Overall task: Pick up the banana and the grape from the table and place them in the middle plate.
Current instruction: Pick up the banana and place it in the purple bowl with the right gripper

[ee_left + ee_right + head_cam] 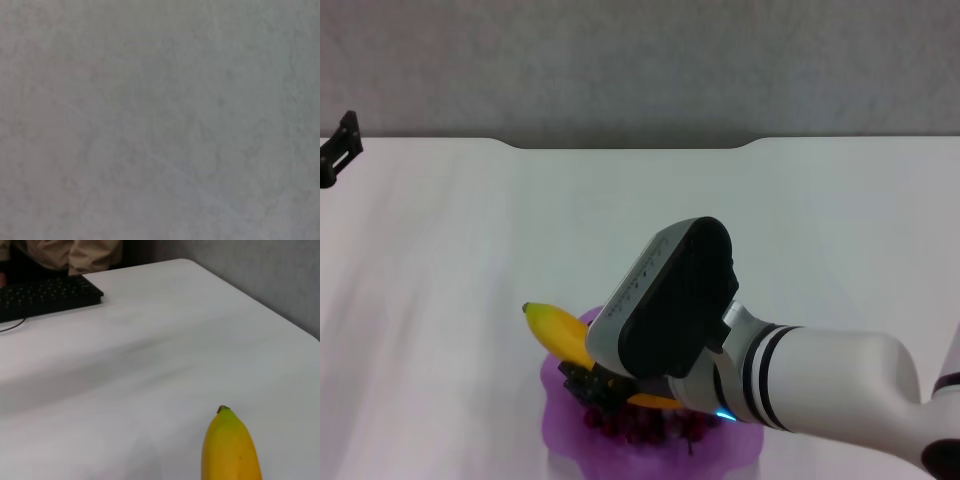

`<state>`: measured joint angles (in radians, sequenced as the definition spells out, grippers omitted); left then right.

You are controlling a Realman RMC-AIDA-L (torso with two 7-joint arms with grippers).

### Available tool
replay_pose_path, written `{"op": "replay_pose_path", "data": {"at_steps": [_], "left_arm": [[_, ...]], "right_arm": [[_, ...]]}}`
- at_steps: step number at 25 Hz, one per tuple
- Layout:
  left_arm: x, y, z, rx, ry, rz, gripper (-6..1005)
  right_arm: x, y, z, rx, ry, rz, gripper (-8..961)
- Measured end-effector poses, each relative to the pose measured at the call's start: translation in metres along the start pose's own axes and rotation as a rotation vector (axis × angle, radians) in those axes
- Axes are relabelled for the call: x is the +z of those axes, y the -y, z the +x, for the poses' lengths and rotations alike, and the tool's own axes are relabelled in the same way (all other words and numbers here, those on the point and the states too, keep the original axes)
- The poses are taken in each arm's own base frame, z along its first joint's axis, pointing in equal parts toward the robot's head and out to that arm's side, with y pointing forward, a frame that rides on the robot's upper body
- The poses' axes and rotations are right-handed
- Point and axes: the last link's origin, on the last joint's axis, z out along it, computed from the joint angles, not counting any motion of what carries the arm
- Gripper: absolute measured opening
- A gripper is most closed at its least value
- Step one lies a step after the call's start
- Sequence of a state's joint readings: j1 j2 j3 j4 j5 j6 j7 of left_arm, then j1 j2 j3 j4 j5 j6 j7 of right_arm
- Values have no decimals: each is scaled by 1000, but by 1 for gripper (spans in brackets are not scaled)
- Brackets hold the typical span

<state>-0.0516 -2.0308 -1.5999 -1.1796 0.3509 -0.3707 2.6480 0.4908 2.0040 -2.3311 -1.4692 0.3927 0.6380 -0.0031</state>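
The banana (556,332) hangs slanted over the middle plate (563,428), its stem tip reaching past the plate's left rim. My right gripper (588,384) is shut on the banana at mid-length, and the wrist housing hides the rest of the fruit. The banana's tip (230,450) also shows in the right wrist view, above the white table (150,365). The grape (642,426) lies in the purple plate under the gripper, partly hidden by it. My left gripper (338,148) is parked at the far left edge of the table (470,230).
In the right wrist view a black keyboard (45,294) lies at the table's far corner, with a person's sleeve (75,255) behind it. A grey wall (640,60) backs the table. The left wrist view shows only a grey surface.
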Motion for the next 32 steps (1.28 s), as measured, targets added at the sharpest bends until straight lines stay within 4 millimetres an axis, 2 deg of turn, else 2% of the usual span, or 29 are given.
{"op": "replay_pose_path", "data": {"at_steps": [20,32], "left_arm": [[0,-2,4,9,-9,-7,877],[0,-2,4,9,-9,-6,877]], "right_arm": [[15,-4,26,-45,-103,-60,551],[17,-1,25,-62,-125,-67,557]]}}
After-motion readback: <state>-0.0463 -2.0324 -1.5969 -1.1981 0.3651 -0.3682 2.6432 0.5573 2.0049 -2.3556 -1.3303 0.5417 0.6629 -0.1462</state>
